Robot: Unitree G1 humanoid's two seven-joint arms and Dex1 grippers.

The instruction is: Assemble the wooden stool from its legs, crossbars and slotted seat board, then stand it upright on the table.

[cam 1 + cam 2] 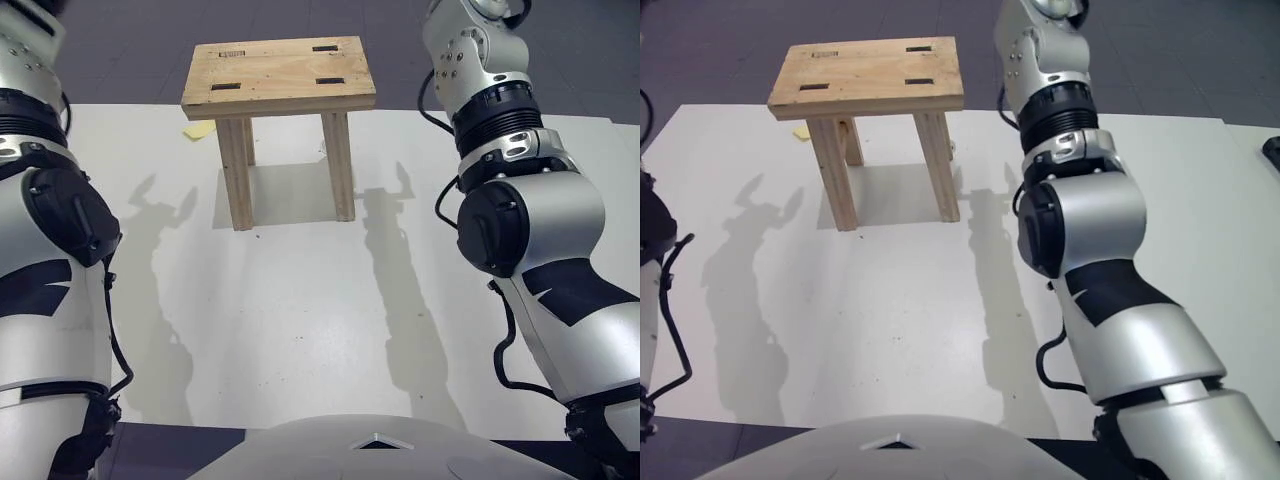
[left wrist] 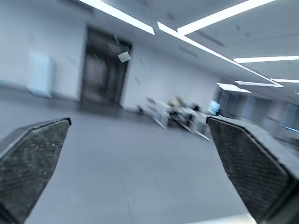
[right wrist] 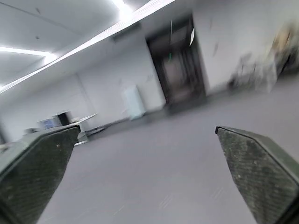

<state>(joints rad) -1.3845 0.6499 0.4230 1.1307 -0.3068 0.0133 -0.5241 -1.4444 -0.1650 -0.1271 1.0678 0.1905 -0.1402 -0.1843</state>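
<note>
The wooden stool stands upright on its legs at the far middle of the white table, its slotted seat board on top. Both arms are raised at the sides of the table, well clear of the stool. In the left wrist view my left gripper is open, its dark fingers wide apart with nothing between them and only the room behind. In the right wrist view my right gripper is open too, its pads spread and holding nothing.
A small yellow scrap lies on the table by the stool's left legs. A dark object sits at the table's far right edge. Beyond the table's far edge is grey floor.
</note>
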